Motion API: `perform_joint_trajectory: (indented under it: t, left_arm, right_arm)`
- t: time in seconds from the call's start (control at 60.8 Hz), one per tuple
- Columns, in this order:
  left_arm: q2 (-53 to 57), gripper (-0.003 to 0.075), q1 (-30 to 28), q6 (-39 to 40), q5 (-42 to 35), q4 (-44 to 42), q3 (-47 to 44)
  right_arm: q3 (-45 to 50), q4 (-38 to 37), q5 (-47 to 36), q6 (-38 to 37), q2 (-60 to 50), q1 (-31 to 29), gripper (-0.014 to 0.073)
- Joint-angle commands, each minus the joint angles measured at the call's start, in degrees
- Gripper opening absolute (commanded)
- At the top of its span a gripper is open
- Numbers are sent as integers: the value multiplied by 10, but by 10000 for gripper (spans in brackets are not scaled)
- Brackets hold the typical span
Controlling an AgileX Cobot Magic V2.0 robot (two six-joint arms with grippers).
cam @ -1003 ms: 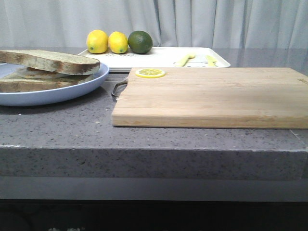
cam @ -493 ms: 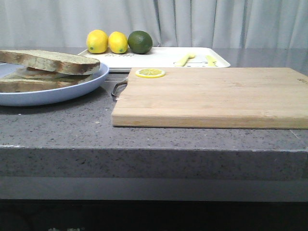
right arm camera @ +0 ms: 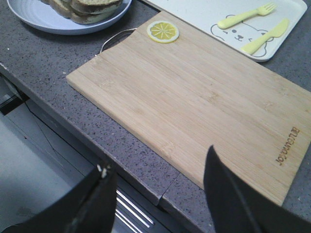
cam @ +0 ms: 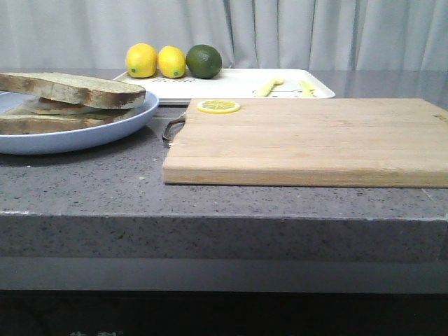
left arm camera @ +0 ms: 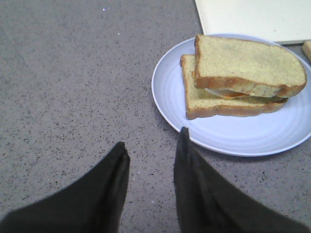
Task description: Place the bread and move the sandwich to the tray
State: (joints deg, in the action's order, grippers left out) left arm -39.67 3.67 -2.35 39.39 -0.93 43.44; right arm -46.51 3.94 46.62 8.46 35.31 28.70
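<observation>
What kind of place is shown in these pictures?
Probably a kitchen counter set up for preparing food. On the grey stone counter lie a wooden cutting board, a sandwich on a blue plate, and a white tray with lemons.

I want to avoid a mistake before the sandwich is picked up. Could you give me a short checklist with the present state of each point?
1. Sandwich assembled, top slice on, resting on the plate: ok.
2. Left end effector open and empty, beside the plate: ok.
3. Right end effector open, away from the sandwich: ok.
4. Free room on the tray between the fruit and the cutlery: ok.
5. Egg inside stays in place when lifted: cannot tell.
</observation>
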Motion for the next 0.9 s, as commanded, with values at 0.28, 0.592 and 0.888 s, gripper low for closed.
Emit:
perform_joint_trajectory:
  t: [0.28, 0.592, 0.888]
  left_arm:
    - [-239, 348, -36, 5, 56, 31, 156]
    - [-391, 350, -97, -58, 71, 175, 252]
    - [-478, 350, -103, -120, 57, 285, 277]
  right_arm:
    - [-14, -3, -34, 0, -1, -2, 423]
    - [-14, -3, -34, 0, -1, -2, 423]
    - [-14, -3, -34, 0, -1, -2, 423]
